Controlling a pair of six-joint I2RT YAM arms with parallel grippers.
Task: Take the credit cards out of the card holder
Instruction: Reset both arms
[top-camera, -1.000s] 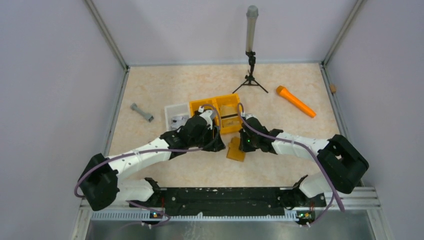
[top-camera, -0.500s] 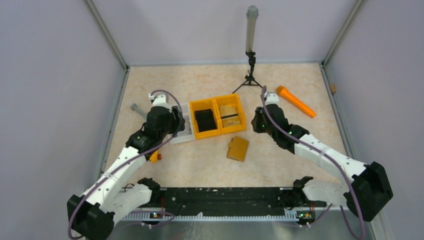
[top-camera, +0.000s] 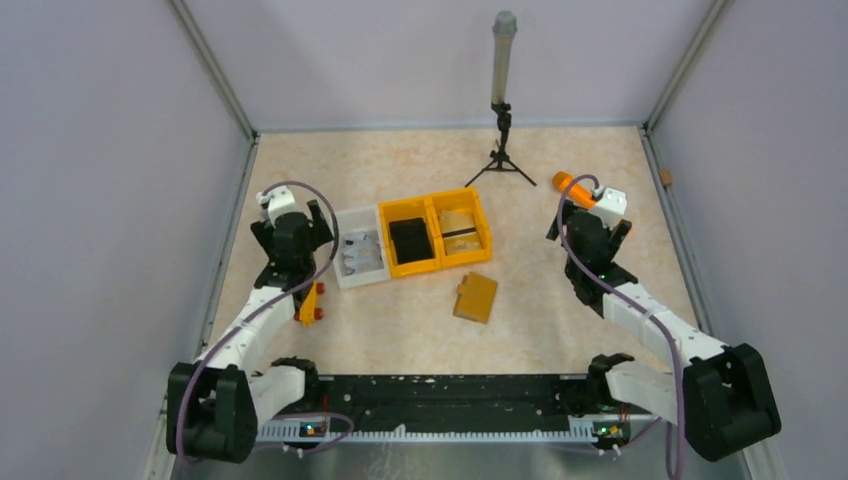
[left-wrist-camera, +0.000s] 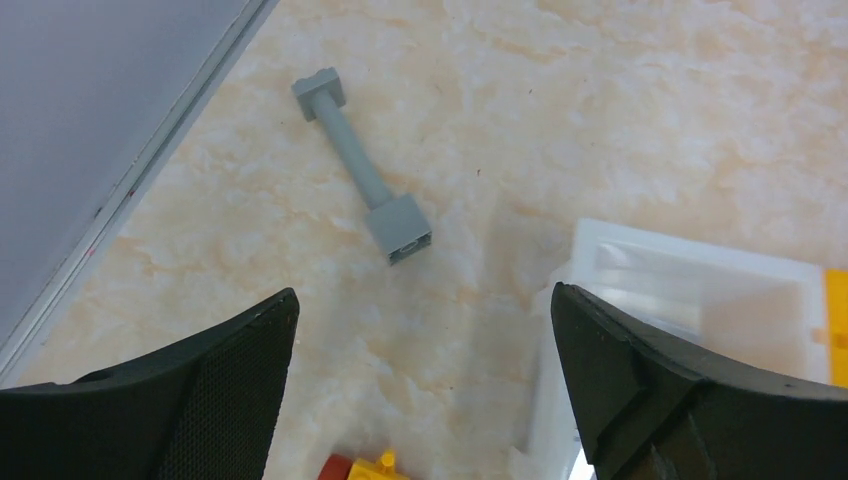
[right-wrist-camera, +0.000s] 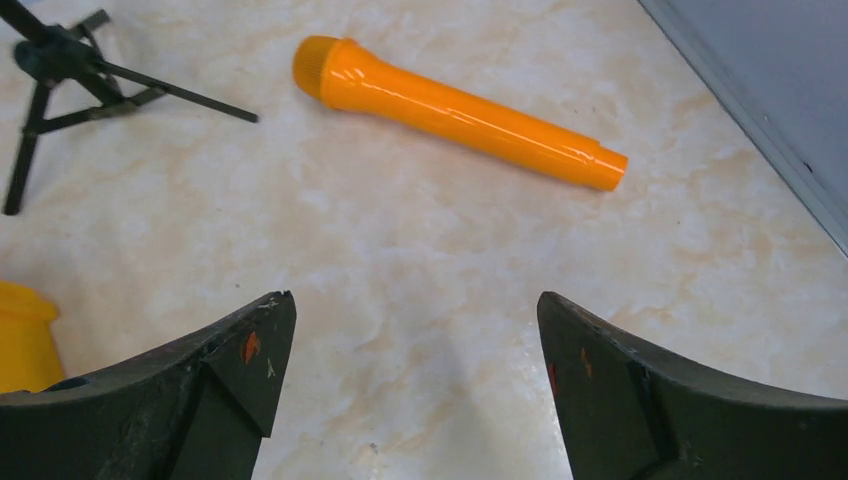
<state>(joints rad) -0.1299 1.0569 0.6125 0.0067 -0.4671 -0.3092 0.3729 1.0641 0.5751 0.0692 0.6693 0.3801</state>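
The tan card holder lies flat on the table in front of the bins, with neither gripper near it. Silvery flat pieces that look like credit cards lie in the white bin. A pale piece with a dark stripe lies in the right orange bin. My left gripper hangs open and empty left of the white bin. My right gripper is open and empty at the right, over bare table.
Two joined orange bins stand beside the white bin. A grey dumbbell-shaped piece lies ahead of the left gripper, a yellow-and-red toy below it. An orange stick and a tripod stand are at the back.
Both arms have swung away from the middle, left arm to the left, right arm to the right. Both grippers have opened wide. The card holder stays on the table.
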